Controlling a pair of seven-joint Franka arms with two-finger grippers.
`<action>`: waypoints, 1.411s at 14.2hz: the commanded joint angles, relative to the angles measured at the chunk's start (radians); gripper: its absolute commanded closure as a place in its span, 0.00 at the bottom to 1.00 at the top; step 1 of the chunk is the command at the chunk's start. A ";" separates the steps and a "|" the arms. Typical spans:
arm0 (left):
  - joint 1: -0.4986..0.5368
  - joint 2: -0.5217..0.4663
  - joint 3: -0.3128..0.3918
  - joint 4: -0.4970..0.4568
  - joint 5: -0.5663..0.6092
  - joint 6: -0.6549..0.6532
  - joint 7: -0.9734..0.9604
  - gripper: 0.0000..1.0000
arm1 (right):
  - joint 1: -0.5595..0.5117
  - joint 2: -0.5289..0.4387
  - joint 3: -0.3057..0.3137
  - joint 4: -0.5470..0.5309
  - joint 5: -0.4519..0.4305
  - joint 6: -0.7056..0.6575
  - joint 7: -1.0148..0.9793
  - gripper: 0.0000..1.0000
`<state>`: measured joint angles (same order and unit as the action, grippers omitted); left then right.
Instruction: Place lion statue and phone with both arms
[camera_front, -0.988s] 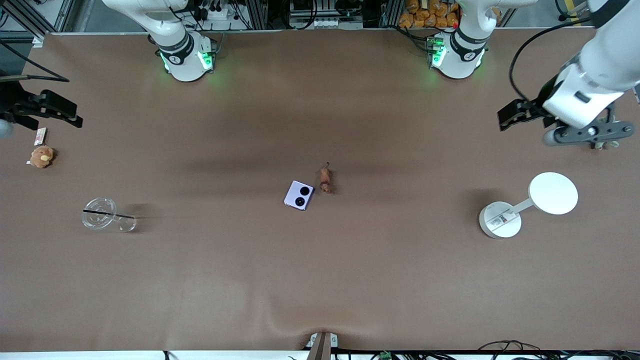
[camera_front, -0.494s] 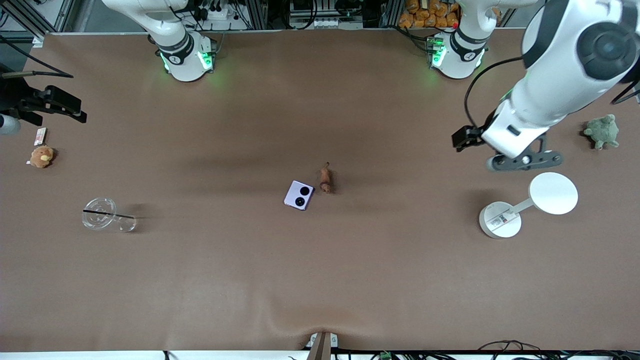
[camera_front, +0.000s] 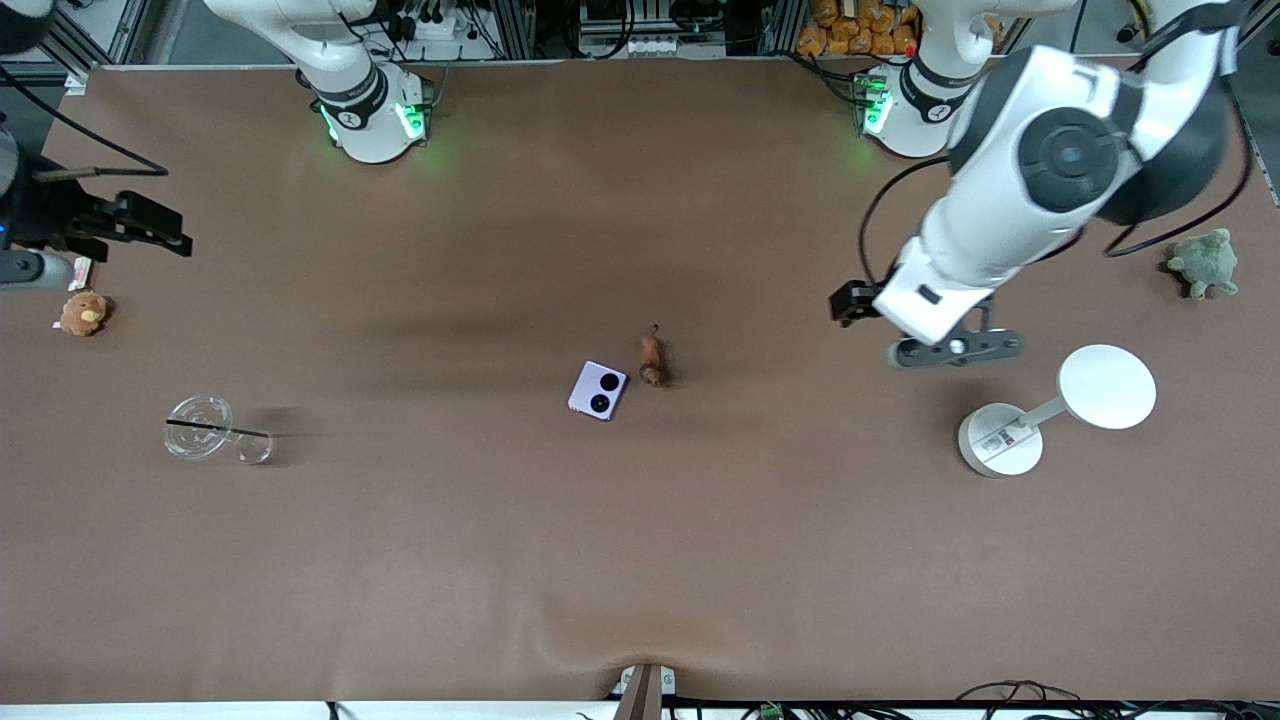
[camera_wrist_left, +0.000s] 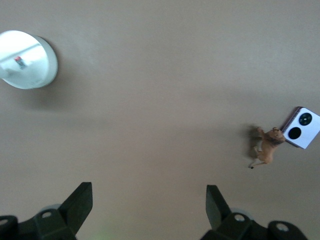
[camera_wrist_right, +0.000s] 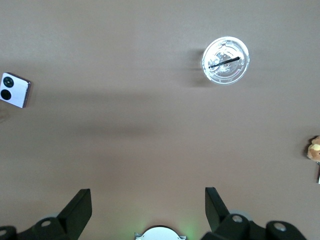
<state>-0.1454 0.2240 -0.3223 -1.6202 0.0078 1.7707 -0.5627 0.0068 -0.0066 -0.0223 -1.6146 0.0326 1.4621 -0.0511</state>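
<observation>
Brown tabletop holds the lion statue (camera_front: 651, 360) just beside the phone (camera_front: 598, 390) (mid-table). Left gripper (camera_wrist_left: 148, 202), fingers spread, hovers toward its own end; right gripper (camera_wrist_right: 146, 206), also spread, hangs well apart from both.

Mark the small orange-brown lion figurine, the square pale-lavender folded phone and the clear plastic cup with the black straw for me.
Orange-brown lion figurine (camera_front: 651, 361): front view, on its body.
Pale-lavender folded phone (camera_front: 598, 391): front view, on its face between the two black camera circles.
Clear plastic cup with black straw (camera_front: 200, 414): front view, on its round rim.
</observation>
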 joint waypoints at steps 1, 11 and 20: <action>-0.054 0.041 -0.001 -0.001 0.000 0.059 -0.083 0.00 | -0.011 -0.075 -0.001 -0.112 -0.005 0.052 0.000 0.00; -0.318 0.325 0.008 0.083 0.130 0.377 -0.532 0.00 | -0.016 -0.259 -0.004 -0.410 -0.003 0.247 0.002 0.00; -0.445 0.583 0.022 0.241 0.346 0.466 -0.669 0.10 | -0.019 -0.103 -0.002 -0.108 0.004 0.179 -0.001 0.00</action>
<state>-0.5709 0.7830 -0.3112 -1.4131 0.3105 2.2346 -1.2163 -0.0027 -0.1797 -0.0278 -1.8395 0.0323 1.6966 -0.0511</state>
